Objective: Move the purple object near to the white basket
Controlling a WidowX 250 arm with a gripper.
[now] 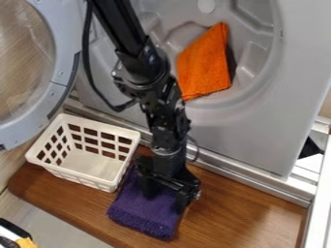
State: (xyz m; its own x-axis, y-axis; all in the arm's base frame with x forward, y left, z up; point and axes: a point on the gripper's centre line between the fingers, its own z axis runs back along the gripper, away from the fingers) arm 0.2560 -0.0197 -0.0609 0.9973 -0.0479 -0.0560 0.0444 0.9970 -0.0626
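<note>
My pincer (166, 201) has its fingers spread apart over the purple towel (139, 214), gripping nothing; at the towel's eleven o'clock, I see the white plastic basket (84, 164) just beside it.

A grey front-loader-like machine (262, 131) stands behind a brown wooden board (239, 215), its round, clear-windowed door (66, 58) swung open at the left. A pale rail (259, 186) runs slantwise between machine and board, meeting a white frame (318, 193) at the right. Grey floor (48, 230) shows at lower left, and a soft sheen lies on the wood.
</note>
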